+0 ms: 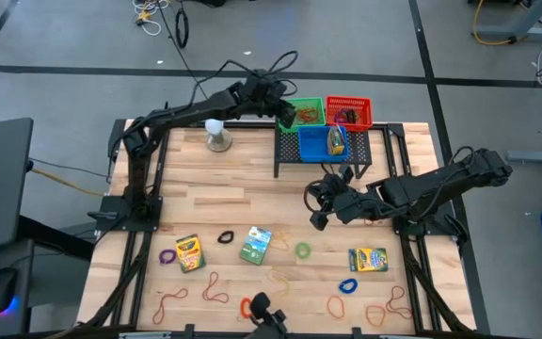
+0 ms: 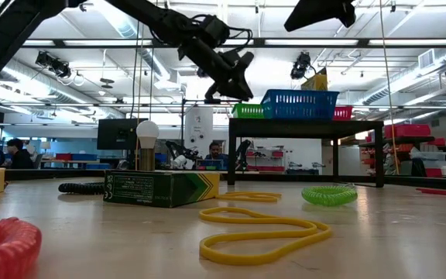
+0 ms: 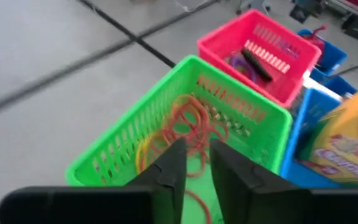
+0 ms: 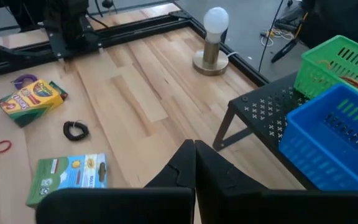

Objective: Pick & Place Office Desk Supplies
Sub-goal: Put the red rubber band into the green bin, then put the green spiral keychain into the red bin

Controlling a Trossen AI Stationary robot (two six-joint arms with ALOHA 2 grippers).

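Robotics lab / open workshop hall: exposed ceiling ducts (image 2: 130,66) w/ strip lights, grey concrete floor (image 1: 365,42) w/ loose cables at 12 o'clock, monitors (image 2: 116,133) & people seated at benches behind the wooden table (image 1: 252,202), red shelving (image 2: 409,147) at 3 o'clock.

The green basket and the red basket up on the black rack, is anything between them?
No. In the high view the green basket and red basket stand side by side with nothing between; the left wrist view shows the same. The blue basket sits in front.
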